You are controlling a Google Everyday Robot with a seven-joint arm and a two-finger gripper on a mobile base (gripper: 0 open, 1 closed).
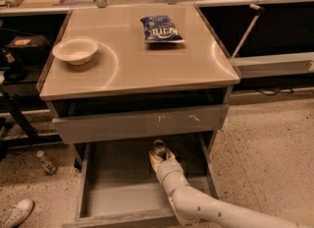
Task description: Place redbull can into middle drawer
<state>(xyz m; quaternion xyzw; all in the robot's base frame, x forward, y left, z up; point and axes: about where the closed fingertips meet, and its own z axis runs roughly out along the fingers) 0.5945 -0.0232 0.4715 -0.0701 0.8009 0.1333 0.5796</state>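
Your end effector [160, 157] sits low inside the open middle drawer [115, 192], beneath the front edge of the worktop [147, 72] and a little right of that edge's midpoint. Its fingers [153, 158] are closed around the redbull can [158, 147], which stands upright with its shiny top facing up. You cannot tell whether the can's base touches the drawer floor. The white arm [206, 207] comes in over the drawer's front right. Just above the can, a grey drawer front [132, 123] carries pale scratch marks. On the worktop, a white bowl [75, 50] sits near the left edge and a blue chip bag [162, 29] lies near the back edge, well apart. Speckled floor [267, 143] surrounds the unit. A small bottle [47, 163] and a shoe [17, 213] lie on it, out beyond the front left corner.
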